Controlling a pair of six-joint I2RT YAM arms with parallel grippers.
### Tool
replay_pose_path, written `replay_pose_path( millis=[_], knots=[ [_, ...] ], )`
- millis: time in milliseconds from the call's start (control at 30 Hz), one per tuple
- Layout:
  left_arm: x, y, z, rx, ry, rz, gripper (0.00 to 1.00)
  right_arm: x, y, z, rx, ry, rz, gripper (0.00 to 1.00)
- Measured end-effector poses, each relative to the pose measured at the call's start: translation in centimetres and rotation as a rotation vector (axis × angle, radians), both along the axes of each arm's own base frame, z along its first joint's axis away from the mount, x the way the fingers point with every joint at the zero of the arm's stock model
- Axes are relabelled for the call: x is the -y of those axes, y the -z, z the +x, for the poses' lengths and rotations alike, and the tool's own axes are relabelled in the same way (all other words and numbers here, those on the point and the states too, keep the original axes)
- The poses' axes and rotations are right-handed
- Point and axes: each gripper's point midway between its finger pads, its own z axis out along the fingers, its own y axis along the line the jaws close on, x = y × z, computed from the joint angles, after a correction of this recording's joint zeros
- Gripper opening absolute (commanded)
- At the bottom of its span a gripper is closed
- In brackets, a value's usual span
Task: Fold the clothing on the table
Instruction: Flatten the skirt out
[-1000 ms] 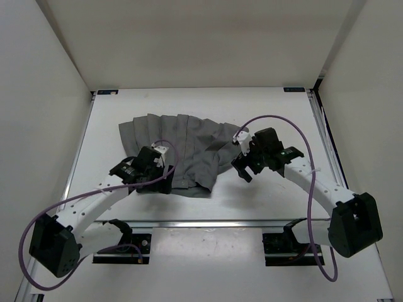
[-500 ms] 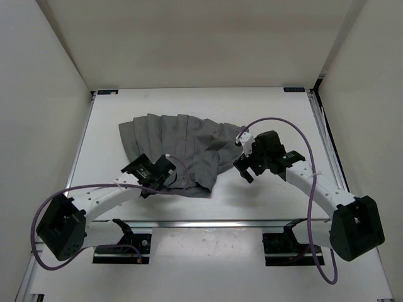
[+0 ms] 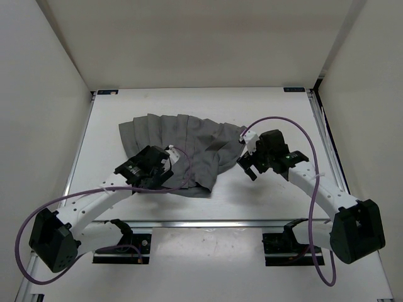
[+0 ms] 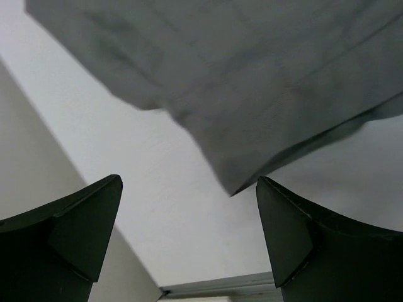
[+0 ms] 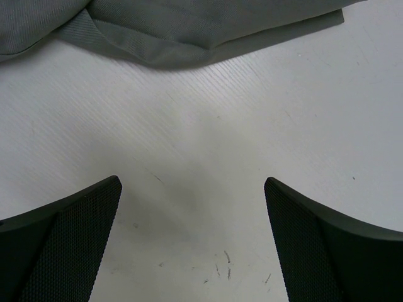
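On the table (image 3: pixel 264 107), grey pleated clothing (image 3: pixel 189 138)

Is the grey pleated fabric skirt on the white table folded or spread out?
Mostly spread: the grey pleated skirt lies fanned open on the white table, only its right part rumpled.

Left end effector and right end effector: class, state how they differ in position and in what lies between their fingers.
The left end effector hangs at the near-left edge of the clothing; the right end effector hangs off its right edge, above the table. A fabric corner points between the left end effector's fingers; only bare table shows between the right end effector's. Both are open, holding nothing.
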Motion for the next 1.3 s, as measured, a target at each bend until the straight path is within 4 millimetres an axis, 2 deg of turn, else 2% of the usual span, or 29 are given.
replay_pose_path(
  millis=[100,233,567,1033,1300],
  knots=[
    [1.9,0.9,-0.5,-0.061,0.033,-0.085,0.99,0.1,0.0,0.1,0.004,-0.003,-0.007,0.99],
    [2.6,2.3,-1.5,-0.124,0.049,-0.128,0.99,0.3,0.0,0.1,0.005,0.0,-0.01,0.99],
    [1.3,6.0,-3.0,-0.235,0.022,-0.06,0.98,1.0,0.4,0.4,0.011,-0.011,-0.049,0.99],
    [-0.9,7.1,-2.3,-0.177,-0.019,0.014,0.99,1.1,0.7,0.5,-0.003,-0.008,-0.082,0.99],
    [-0.9,6.7,-0.8,-0.117,-0.03,0.011,0.98,0.9,0.5,0.7,0.002,-0.008,-0.084,0.99]
  ],
)
